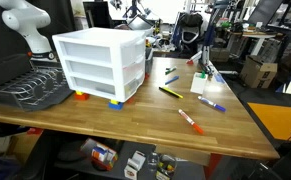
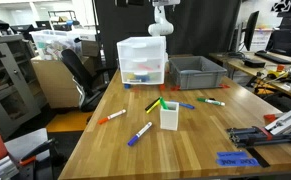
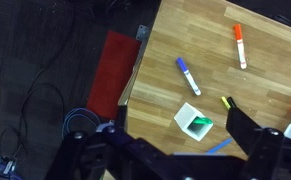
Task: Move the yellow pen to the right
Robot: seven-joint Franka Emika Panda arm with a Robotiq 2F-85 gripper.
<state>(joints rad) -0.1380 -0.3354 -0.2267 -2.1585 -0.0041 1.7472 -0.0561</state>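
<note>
Wooden butcher-block table (image 1: 135, 125) in a cluttered lab, with office chairs and benches behind it. On it stand a white three-drawer unit (image 1: 97, 62), a black dish rack (image 1: 30, 88) and, in an exterior view, a grey bin (image 2: 197, 71). Blue strips (image 2: 235, 159) near the table's edge carry dark marks too small to read; nothing on the pens or drawers is legible either.

The white arm (image 2: 162, 15) is raised high above the back of the table, behind the drawer unit, and the wrist view looks down from well above the table's corner onto the floor, a red mat (image 3: 112, 72) and loose cables. The gripper (image 3: 170, 130) has its dark fingers (image 3: 253, 135) spread wide apart, with nothing between them.

The yellow pen (image 1: 170, 92) lies flat on the wood, between the drawer unit and a small white cup (image 2: 169, 117), just beside the cup, well apart from the gripper. In the wrist view only its end shows past the right-hand finger. An orange-and-white marker (image 3: 239, 45), a purple marker (image 3: 187, 75) and a blue pen (image 2: 185, 105) lie scattered around.
</note>
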